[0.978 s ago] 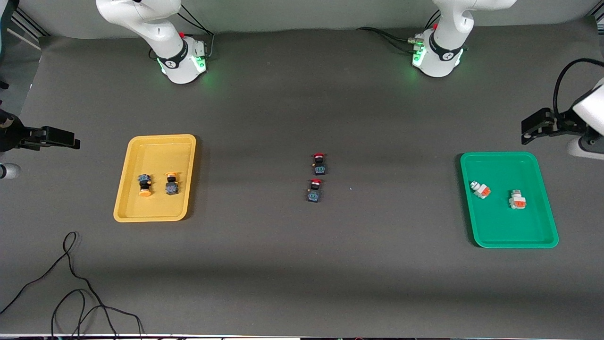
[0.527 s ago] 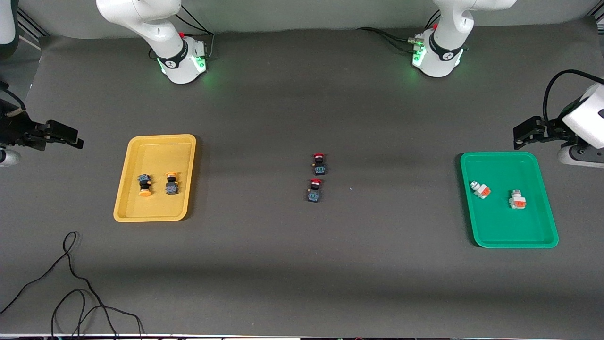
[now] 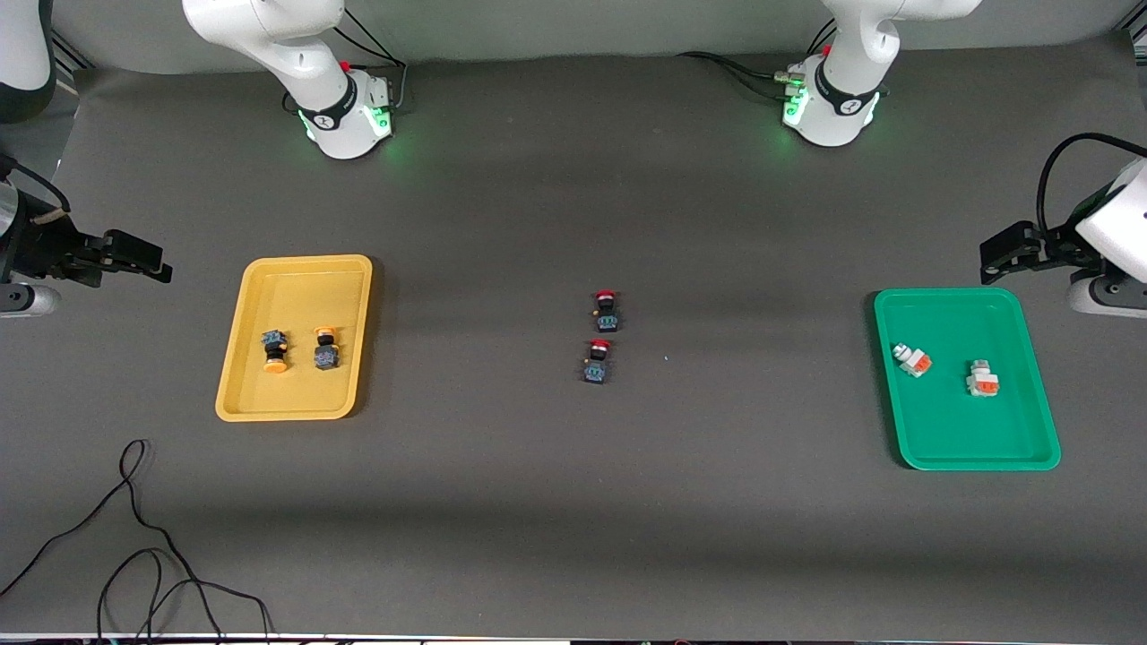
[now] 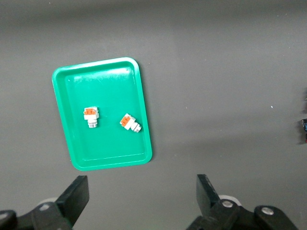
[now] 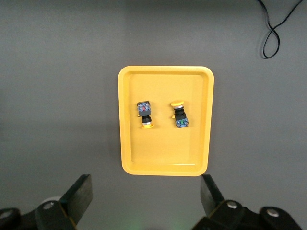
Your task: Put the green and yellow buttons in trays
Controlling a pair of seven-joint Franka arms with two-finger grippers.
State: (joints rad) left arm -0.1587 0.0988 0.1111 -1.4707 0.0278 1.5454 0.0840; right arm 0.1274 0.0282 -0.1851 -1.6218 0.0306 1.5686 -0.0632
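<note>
Two dark buttons with orange-yellow caps (image 3: 274,349) (image 3: 326,348) lie in the yellow tray (image 3: 309,287). Two white buttons with orange-red patches (image 3: 912,359) (image 3: 982,378) lie in the green tray (image 3: 968,430). My right gripper (image 3: 148,260) hangs open and empty over the mat beside the yellow tray, at the right arm's end of the table. My left gripper (image 3: 995,255) hangs open and empty over the mat beside the green tray. The right wrist view shows the open right gripper (image 5: 146,196), the yellow tray (image 5: 163,148) and its buttons (image 5: 145,113) (image 5: 179,115). The left wrist view shows the open left gripper (image 4: 142,199), the green tray (image 4: 110,91) and its buttons (image 4: 90,115) (image 4: 130,123).
Two dark switches with red caps (image 3: 607,311) (image 3: 598,361) sit on the mat midway between the trays. A black cable (image 3: 134,537) loops on the mat near the front camera at the right arm's end.
The right gripper has crept slightly toward the yellow tray. The left hand has shifted a little beside the green tray. No button has moved.
</note>
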